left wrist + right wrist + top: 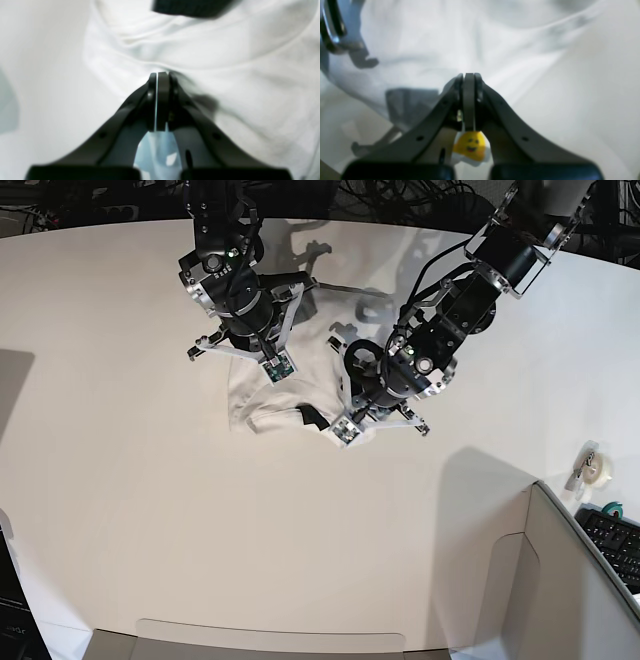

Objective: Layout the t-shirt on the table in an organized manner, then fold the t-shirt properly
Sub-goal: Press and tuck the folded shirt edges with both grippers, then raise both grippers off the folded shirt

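Observation:
The white t-shirt (247, 402) lies folded into a rough rectangle on the white table (150, 480), near its middle back. My left gripper (345, 427) is above the shirt's near right edge, shut on nothing. In the left wrist view the left gripper (160, 75) has its jaws pressed together, empty, above the t-shirt (250, 87), with pale cloth lying below the pads. My right gripper (276, 370) is over the shirt's left part. In the right wrist view the right gripper (469, 75) is shut and empty above the t-shirt (432, 50), with a yellow smiling print (470, 145) showing under the pads.
A grey box-like bin (560, 580) stands at the front right corner. Beside it are a tape roll (597, 468) and a keyboard (615, 540). Part of the other arm (335, 30) shows at the upper left of the right wrist view. Cables run along the table's far edge.

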Available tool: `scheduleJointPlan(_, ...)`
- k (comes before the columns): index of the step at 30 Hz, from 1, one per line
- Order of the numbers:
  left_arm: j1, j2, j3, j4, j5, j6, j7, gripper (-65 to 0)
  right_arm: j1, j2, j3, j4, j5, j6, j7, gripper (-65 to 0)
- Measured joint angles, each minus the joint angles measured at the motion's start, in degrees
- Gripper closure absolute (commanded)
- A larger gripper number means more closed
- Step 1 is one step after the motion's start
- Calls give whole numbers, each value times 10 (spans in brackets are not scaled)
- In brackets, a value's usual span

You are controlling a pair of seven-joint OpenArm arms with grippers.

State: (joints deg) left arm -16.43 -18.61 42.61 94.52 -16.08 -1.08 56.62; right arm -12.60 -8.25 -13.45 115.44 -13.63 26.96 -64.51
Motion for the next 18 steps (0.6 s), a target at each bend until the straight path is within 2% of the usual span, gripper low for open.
scheduleJointPlan(5, 1, 0, -72, 77, 0, 0, 6, -4, 22, 2, 0, 5, 0, 0, -16, 0)
scheduleJointPlan(7, 1, 1, -108, 118, -2, -2, 42, -4, 32, 4, 0, 10, 0, 0, -16, 0)
scheduleJointPlan(10, 38, 0, -186, 193, 1, 0, 69, -4, 42, 22, 9, 15, 3, 1, -10, 0)
scheduleJointPlan(14, 141, -10, -292, 237, -9, -6, 74, -2, 38, 50, 93, 15, 4, 4, -5, 0)
scheduleJointPlan(18, 230, -18, -387, 237, 5, 0, 66, -2, 38, 67, 196, 14, -4, 2, 25, 0)
